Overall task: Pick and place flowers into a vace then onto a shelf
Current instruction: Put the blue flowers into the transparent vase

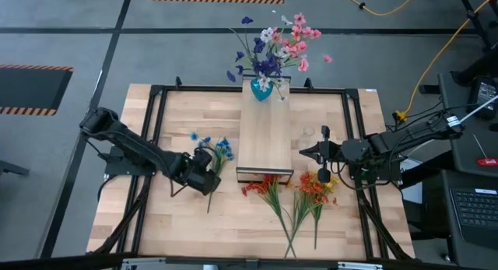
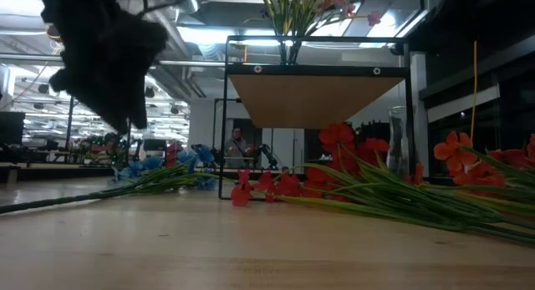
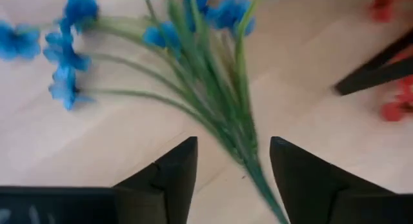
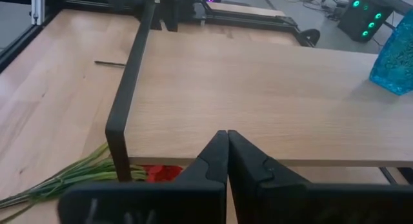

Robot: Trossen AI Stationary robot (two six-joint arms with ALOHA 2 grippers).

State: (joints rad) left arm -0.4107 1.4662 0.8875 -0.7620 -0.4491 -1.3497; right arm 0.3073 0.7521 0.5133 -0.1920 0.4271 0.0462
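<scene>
No readable writing anywhere; your left gripper (image 3: 232, 162) stands open over the blue flowers' (image 1: 213, 148) stems, the right gripper (image 4: 227, 141) closed, empty, beside the shelf (image 1: 264, 138).

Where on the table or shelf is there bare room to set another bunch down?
The shelf top is bare in front of the blue vase. The table is free at its front left corner, below the left pincer and blue flowers. It is crowded in front of the shelf, where red flowers and orange flowers lie by the right pincer.
</scene>
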